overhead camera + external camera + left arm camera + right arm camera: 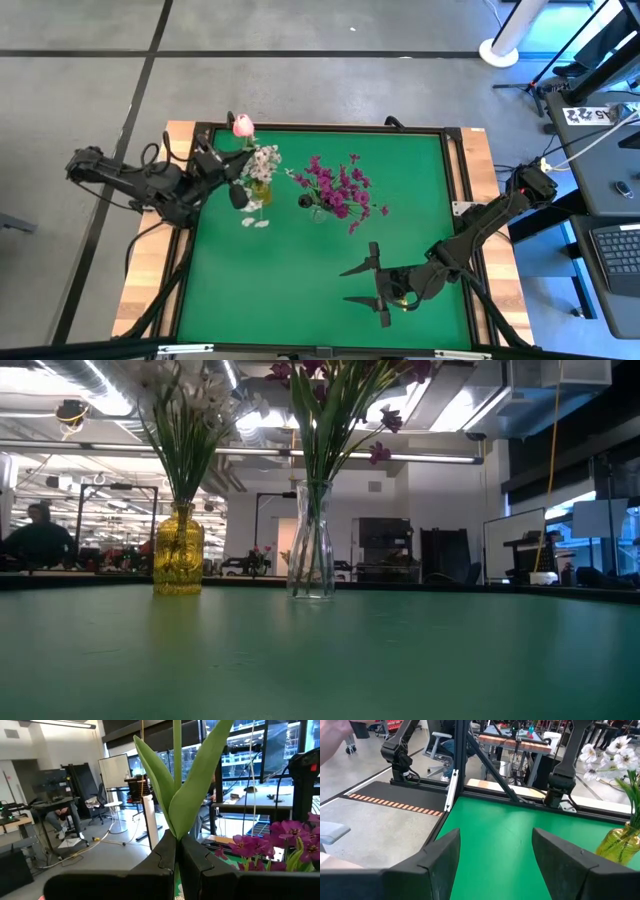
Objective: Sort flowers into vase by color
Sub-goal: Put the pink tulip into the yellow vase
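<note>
Matte dark left pincer (177, 862) clamped on smooth green tulip stem (177, 750).

High: straight down over the whole green mat (330, 270) and both arms.
Low: at mat level, looking level across it to the room.
Left wrist: close behind a stem (176, 750), facing the room.
Right wrist: low over the mat.
Shared: yellow vase (179, 550), clear vase (310, 555).
</note>
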### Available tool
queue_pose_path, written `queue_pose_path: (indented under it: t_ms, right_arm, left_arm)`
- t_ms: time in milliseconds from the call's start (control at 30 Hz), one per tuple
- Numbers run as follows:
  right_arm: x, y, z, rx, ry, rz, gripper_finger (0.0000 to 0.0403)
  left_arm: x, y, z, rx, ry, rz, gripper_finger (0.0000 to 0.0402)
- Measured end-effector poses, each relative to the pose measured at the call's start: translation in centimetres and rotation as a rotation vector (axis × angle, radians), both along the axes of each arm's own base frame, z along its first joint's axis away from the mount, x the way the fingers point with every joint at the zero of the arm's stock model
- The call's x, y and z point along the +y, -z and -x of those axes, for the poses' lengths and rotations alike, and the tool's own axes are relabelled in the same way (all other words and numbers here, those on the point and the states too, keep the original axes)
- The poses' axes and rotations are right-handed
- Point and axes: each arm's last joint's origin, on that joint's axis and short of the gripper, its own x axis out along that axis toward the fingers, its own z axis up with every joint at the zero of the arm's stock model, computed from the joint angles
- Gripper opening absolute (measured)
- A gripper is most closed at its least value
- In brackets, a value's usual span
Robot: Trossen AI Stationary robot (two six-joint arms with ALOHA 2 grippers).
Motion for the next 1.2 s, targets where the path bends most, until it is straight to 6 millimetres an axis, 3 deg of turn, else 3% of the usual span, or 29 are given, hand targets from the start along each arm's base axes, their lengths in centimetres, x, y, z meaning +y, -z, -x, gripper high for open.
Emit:
queue_pose_path:
  t_ms: [467,667,1200]
  right_arm:
    - [0.2,0.6,-0.3,0.016,0.003,-0.005,0.0246]
    - [0.2,0.6,-0.3,0.017,0.003,-0.004,0.0246]
    - [0.2,0.6,-0.3,0.018,0.004,-0.013,0.0246]
  left_arm:
    - [0.7,4.7,0.0,-0.036,-0.016,0.001,0.0002]
    - [0.7,4.9,0.4,-0.124,0.041,-0.041,0.0002]
    - [0.2,5.0,0.6,-0.003,-0.016,-0.147,0.0002]
